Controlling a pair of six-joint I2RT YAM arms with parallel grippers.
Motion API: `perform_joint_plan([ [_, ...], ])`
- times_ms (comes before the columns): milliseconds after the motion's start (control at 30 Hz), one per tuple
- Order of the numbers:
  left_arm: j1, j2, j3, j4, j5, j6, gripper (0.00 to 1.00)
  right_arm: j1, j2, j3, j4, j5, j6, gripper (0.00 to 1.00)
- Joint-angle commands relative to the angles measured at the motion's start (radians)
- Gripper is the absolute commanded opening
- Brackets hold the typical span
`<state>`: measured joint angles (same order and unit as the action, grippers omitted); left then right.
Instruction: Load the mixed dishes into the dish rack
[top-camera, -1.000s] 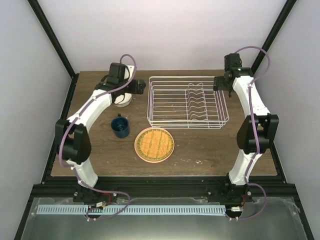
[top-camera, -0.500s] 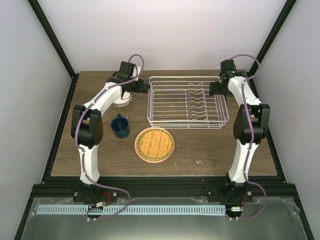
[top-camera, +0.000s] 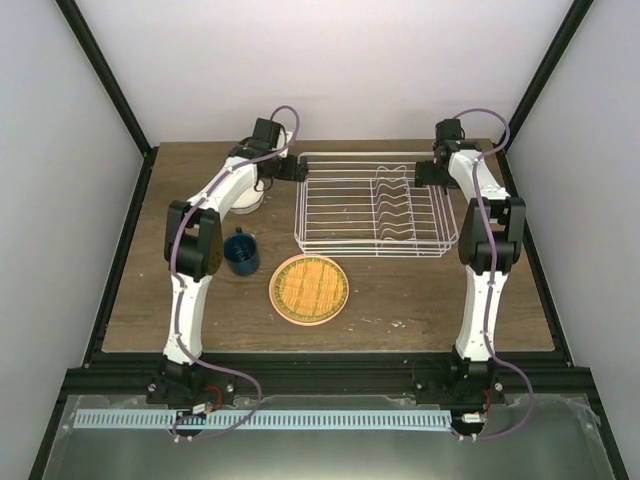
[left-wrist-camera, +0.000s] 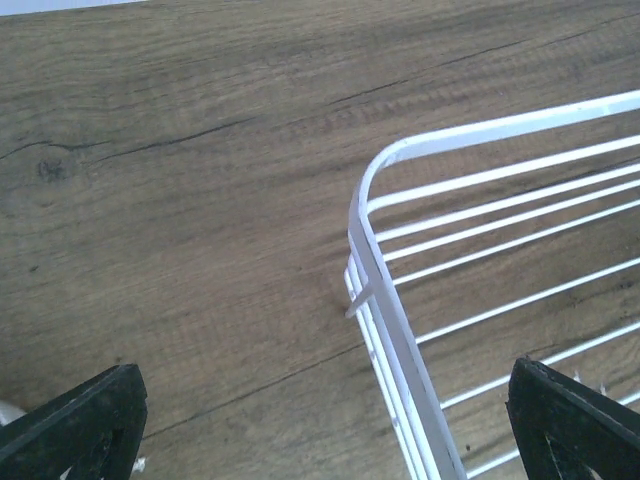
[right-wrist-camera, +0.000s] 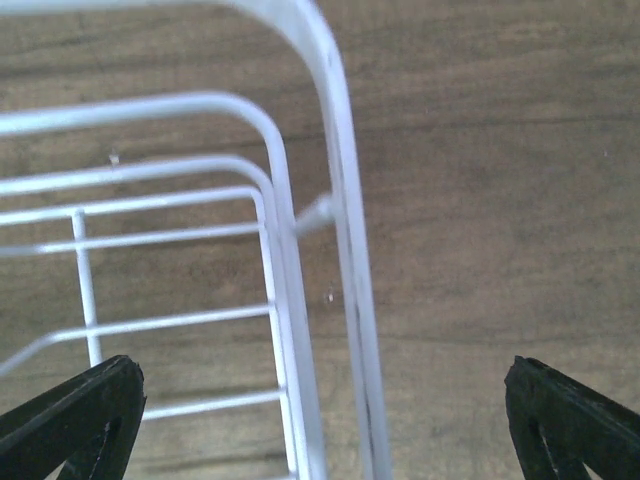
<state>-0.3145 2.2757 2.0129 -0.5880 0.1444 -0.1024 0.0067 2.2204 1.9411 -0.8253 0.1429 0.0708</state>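
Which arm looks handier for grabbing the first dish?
Probably left. The open left gripper hangs at the dish rack corner beside the white bowl, near the mug; the right gripper is across the rack from them.

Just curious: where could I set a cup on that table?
Bare table lies right of the orange plate, in front of the dish rack. Crowded on the left: white bowl, blue mug and the left arm sit close together.

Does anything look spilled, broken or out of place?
Nothing spilled or broken. The mug stands upright, the orange plate lies on the pink plate, the dish rack is empty. Only oddity: the left gripper and right gripper, both open, hover at its far corners.
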Motion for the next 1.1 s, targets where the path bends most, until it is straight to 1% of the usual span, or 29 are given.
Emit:
perform_joint_plan([
  [0, -0.005, 0.063, 0.086, -0.03, 0.019, -0.004, 1.0, -0.016, 0.052, 0.104, 0.021, 0.011, -0.007, 1.0],
  [300, -0.005, 0.172, 0.231, -0.045, 0.021, -0.005, 1.0, -0.016, 0.125, 0.203, 0.062, -0.016, -0.003, 1.0],
  [500, -0.002, 0.229, 0.311, -0.047, -0.006, -0.002, 1.0, -0.016, 0.138, 0.23, 0.118, -0.044, 0.015, 1.0],
  [1067, 0.07, 0.294, 0.382, -0.006, -0.004, -0.055, 1.0, -0.016, 0.214, 0.321, 0.2, -0.074, 0.03, 1.0],
])
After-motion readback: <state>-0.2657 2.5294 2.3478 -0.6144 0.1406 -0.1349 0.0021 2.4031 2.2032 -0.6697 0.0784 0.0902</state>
